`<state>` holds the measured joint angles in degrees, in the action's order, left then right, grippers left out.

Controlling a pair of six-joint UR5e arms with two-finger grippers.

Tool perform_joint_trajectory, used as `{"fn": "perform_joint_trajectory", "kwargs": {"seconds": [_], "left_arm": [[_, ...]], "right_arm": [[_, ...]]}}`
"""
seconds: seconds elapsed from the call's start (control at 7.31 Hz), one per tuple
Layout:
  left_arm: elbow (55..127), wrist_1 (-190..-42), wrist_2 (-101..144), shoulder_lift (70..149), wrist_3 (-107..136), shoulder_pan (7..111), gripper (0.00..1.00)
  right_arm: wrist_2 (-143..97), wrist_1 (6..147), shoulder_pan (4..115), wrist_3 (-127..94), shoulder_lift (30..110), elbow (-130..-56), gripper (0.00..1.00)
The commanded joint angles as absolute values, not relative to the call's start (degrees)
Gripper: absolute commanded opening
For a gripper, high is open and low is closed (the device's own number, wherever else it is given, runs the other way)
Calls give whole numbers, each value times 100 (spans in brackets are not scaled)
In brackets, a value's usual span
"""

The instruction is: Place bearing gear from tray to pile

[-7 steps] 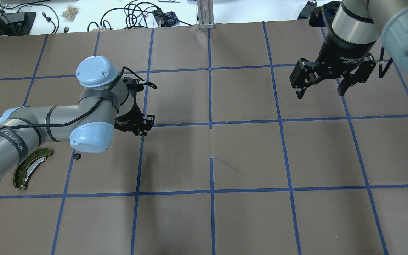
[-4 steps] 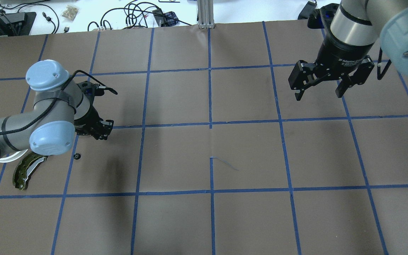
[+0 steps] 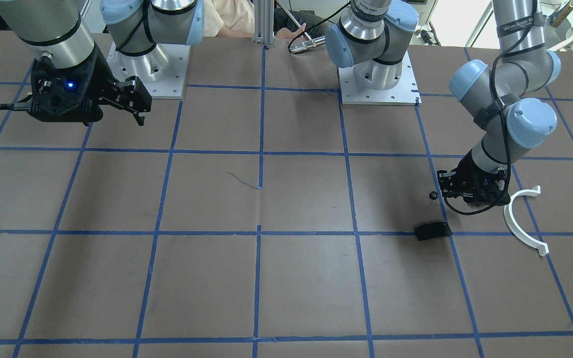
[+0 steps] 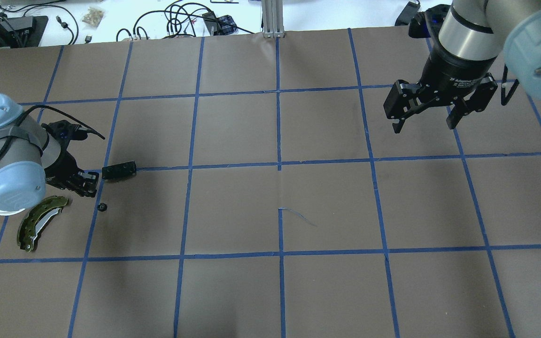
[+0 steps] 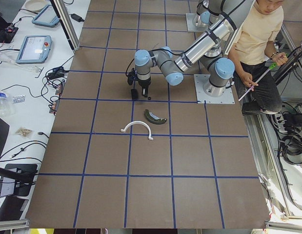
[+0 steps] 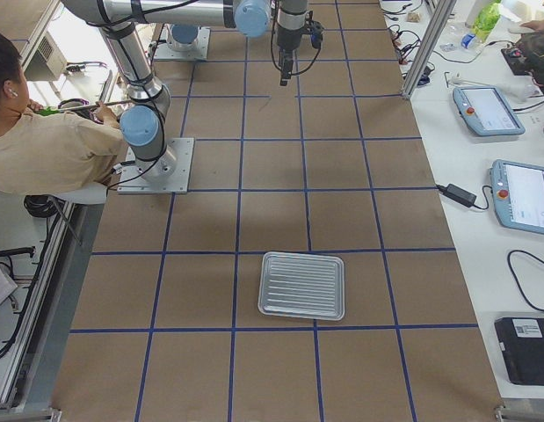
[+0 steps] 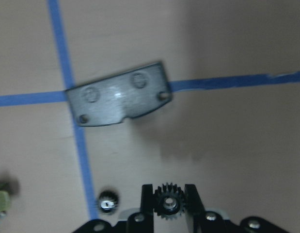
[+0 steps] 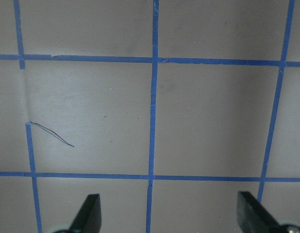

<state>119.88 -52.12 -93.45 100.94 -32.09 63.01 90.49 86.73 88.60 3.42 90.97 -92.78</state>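
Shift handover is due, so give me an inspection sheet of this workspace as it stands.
Surface: brown paper with a blue tape grid; one small tear near the middle.
Job's things: bearing gear held over the table; lying loose nearby are the brake shoe, white half-ring, black pad and small black round piece; tray at the robot's right end.
Clutter: nothing seen.
End effectors: left end effector shut on the bearing gear; right end effector open, holding nothing, raised.
Cables: black cable looped under the left wrist; loose cables on the white bench.
Surroundings: seated operator beside the robot bases; screens on that bench.
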Motion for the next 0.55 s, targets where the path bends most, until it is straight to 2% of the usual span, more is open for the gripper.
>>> {"fn": "perform_joint_trajectory", "kwargs": {"seconds": [0.0, 0.14, 0.27, 0.41], "left_arm": [[12032, -5229, -9343, 10160, -3244, 6144, 18], [12084, -5238, -9343, 10186, -3234, 6144, 38], [12207, -5177, -9343, 10178, -3226, 6144, 99], [12234, -5177, -9351, 10143, -3217, 6152, 100]], "right_arm": [[9062, 8675, 8851, 343, 9097, -9281, 100], [9070, 8657, 8859, 343, 9105, -9281, 100], [9070, 8657, 8859, 343, 9097, -9281, 100], [9062, 8666, 8859, 343, 9097, -9281, 100]]}}
